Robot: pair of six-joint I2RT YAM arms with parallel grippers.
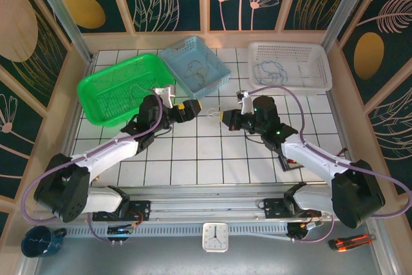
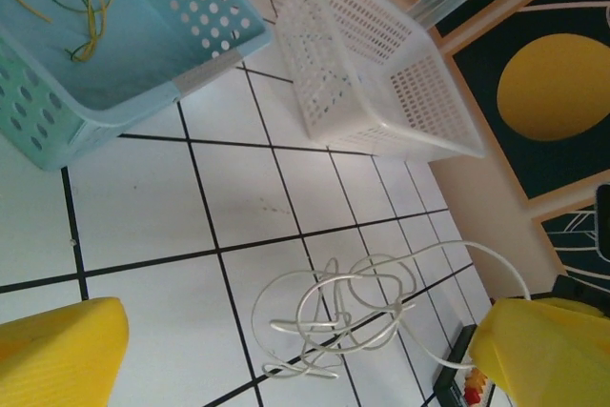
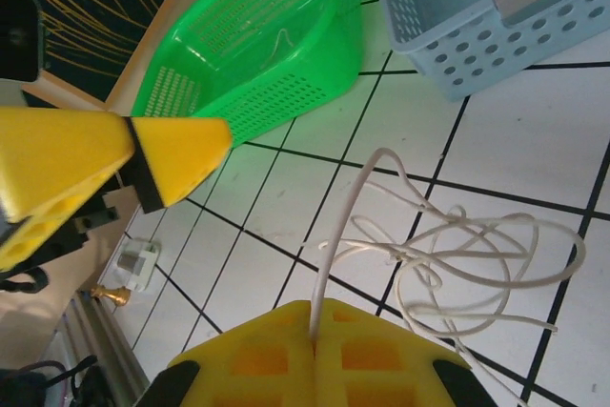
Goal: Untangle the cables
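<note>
Just right of the top view's centre, pinches one end of the white cable point(image 1: 212, 113) in the clenched right gripper point(image 1: 223, 118), loops spread leftward toward, and just short of, the left gripper point(image 1: 198, 107), released wide.

in the right wrist view the near end of the white cable point(image 3: 448, 254) is hidden in the seam of the clamped right gripper point(image 3: 315, 316), which the bottom edge cuts off, and beyond the cable the blue basket point(image 3: 477, 16) is cropped by the top and right edges. in the left wrist view you can't tell whether the yellow block point(image 2: 543, 350) right of the cable, where one strand ends, belongs to the left gripper point(image 1: 197, 108) or the other arm. from the top camera the cable is too small for you to trace its loops.
</note>
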